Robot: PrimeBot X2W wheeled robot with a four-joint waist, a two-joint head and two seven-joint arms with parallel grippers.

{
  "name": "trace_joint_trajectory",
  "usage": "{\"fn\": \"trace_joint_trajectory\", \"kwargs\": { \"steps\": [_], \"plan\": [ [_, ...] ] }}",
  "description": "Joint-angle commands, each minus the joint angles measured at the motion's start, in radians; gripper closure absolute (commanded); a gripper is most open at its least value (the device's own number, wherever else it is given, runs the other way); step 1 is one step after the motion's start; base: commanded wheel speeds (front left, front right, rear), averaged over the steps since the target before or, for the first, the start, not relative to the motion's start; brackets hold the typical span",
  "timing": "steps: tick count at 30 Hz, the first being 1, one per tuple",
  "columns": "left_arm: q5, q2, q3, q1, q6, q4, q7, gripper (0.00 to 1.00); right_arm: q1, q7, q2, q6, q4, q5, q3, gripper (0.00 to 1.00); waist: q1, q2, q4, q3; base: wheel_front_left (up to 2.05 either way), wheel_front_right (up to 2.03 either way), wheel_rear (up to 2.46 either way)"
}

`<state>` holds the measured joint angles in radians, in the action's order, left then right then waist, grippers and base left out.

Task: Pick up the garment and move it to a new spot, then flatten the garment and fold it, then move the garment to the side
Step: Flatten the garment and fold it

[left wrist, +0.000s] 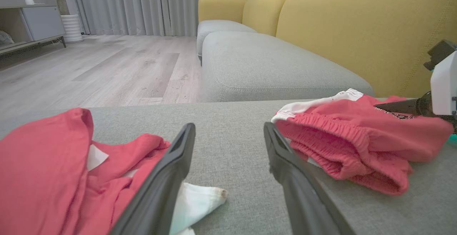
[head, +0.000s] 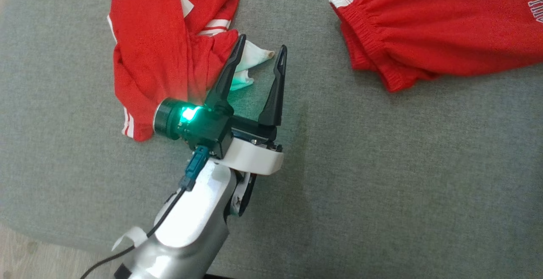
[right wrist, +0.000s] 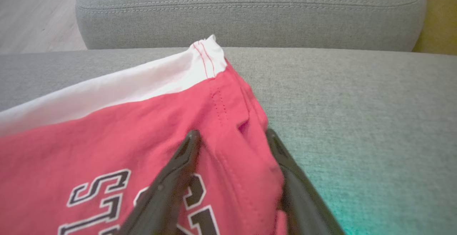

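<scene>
Operator: Where does the crumpled red garment (head: pixel 148 58) lie against the left hand (head: pixel 262 43)?

Observer: Just to its left, on the left part of the grey cushion (head: pixel 382 164), back from the near edge. In the head view the hand's left finger overlaps the heap's right border; I cannot tell whether it touches. A white tab of cloth (head: pixel 256 56) pokes out of the heap into the gap between the fingers. That hand is released, fingers spread wide, nothing in it

Operator: And the right hand (right wrist: pixel 232 133)?

Observer: At the red shorts (head: pixel 424 29), on the far right part of the cushion, well apart from the heap. Its fingers stand wide: one lies on top of the cloth, the other runs down the shorts' side fold. A ridge of fabric sits between them, not pinched

Operator: Materials?

Observer: The cushion is coarse woven upholstery. Both garments are soft red knit with white stripes. The shorts have a gathered elastic waistband, a white side band with red stitching, and dark block letters outlined white

Operator: Orientation?

Observer: The heap's long axis runs near to far, with a striped edge at its near end. The shorts lie folded, long axis left to right across the cushion, waistband pointing left toward the heap
</scene>
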<state>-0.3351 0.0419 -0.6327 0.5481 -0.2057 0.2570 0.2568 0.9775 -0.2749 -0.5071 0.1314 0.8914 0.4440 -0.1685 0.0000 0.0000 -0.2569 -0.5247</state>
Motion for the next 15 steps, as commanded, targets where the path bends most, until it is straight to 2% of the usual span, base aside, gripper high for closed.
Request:
{"fn": "trace_joint_trajectory", "kwargs": {
  "steps": [1,8,15],
  "plan": [
    [-0.008,0.008,0.021,0.020,-0.006,-0.033,0.005,0.00,-0.021,-0.018,-0.011,-0.001,-0.001,0.007,-0.036,1.00,0.0000,0.0000,0.002,0.001,0.00,0.00,0.00],
    [0.001,0.008,0.031,0.010,-0.009,-0.015,0.005,0.00,-0.030,0.044,-0.040,-0.001,0.006,0.081,-0.120,1.00,0.0000,0.0000,0.039,0.042,0.00,0.00,0.00],
    [0.022,0.008,0.066,-0.027,0.015,0.001,0.005,0.00,-0.104,0.140,-0.075,-0.001,-0.025,0.167,-0.173,1.00,0.0000,0.0000,0.107,0.127,0.00,0.00,0.00]
  ]
}}
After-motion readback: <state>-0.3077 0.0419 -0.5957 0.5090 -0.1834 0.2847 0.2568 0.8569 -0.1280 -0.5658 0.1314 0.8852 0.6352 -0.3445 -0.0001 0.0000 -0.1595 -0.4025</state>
